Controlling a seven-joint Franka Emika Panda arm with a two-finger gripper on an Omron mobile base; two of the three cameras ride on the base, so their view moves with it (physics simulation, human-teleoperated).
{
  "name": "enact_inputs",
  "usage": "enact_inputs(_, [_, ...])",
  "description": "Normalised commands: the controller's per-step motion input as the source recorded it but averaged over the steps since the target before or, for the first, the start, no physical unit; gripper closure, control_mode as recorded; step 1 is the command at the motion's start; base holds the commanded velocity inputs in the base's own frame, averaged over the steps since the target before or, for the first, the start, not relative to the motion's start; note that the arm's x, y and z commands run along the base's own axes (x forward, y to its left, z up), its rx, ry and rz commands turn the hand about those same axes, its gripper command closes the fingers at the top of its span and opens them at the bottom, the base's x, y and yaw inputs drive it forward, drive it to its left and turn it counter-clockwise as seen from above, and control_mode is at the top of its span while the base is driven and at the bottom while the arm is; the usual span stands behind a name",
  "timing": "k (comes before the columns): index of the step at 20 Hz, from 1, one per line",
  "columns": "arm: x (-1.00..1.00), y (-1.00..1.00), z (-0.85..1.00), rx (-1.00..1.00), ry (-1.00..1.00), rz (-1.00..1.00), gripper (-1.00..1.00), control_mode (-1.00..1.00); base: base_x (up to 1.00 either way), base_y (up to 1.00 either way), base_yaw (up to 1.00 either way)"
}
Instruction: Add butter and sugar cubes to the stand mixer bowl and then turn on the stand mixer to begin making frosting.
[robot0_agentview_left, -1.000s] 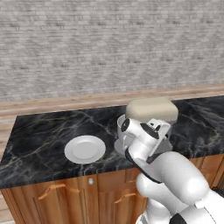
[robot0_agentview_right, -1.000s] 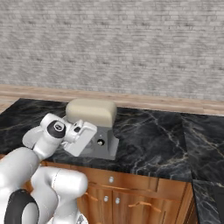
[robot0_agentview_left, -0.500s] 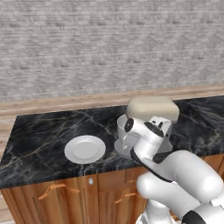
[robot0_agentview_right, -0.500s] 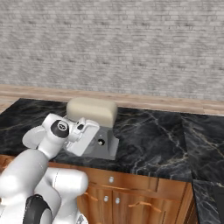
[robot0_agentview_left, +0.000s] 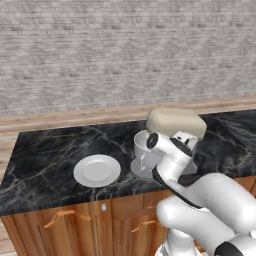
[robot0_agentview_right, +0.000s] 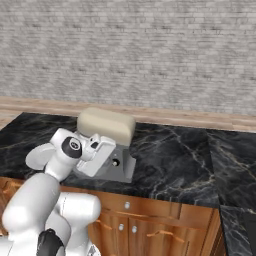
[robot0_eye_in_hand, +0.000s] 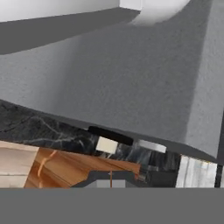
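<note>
The white robot arm's two-finger gripper (robot0_agentview_right: 116, 161), fingers pressed together and holding nothing visible, sat against the grey neck of the beige-headed stand mixer (robot0_agentview_left: 175, 122), apparently at the switching-on stage. To the mixer's left, the flat white plate (robot0_agentview_left: 97, 170) lay bare, suggesting butter and sugar had gone into the pale round handled bowl (robot0_agentview_left: 145, 148) under the rounded matte head, though its contents were hidden on the glossy black veined marble counter (robot0_agentview_right: 170, 160)

A grey brick wall (robot0_agentview_left: 120, 50) spans the far side, with a pale wooden ledge (robot0_agentview_left: 75, 117) along its foot. Near it lies the black marble counter (robot0_agentview_left: 50, 150), carried on brown wooden cabinets (robot0_agentview_right: 165, 227) with curved handles and small round knobs.
</note>
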Motion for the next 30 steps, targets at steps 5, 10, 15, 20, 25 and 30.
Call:
enact_inputs(5, [-0.88, -0.05, -0.84, 0.13, 0.0, 0.26, 1.0, -1.0, 0.0, 0.0, 0.0])
enact_inputs(10, [-0.46, -0.05, -0.63, 0.07, -0.1, 0.12, 1.0, -1.0, 0.0, 0.0, 0.0])
enact_inputs(15, [0.0, 0.0, -0.68, 0.01, -0.2, 0.01, 1.0, -1.0, 0.0, 0.0, 0.0])
enact_inputs(20, [0.04, 0.0, -0.7, 0.03, -0.17, 0.02, 1.0, -1.0, 0.0, 0.0, 0.0])
enact_inputs(25, [0.22, -0.04, -0.78, 0.0, -0.21, 0.0, 1.0, -1.0, 0.0, 0.0, 0.0])
enact_inputs(30, [0.06, -0.25, -0.73, 0.02, -0.2, 0.0, 1.0, -1.0, 0.0, 0.0, 0.0])
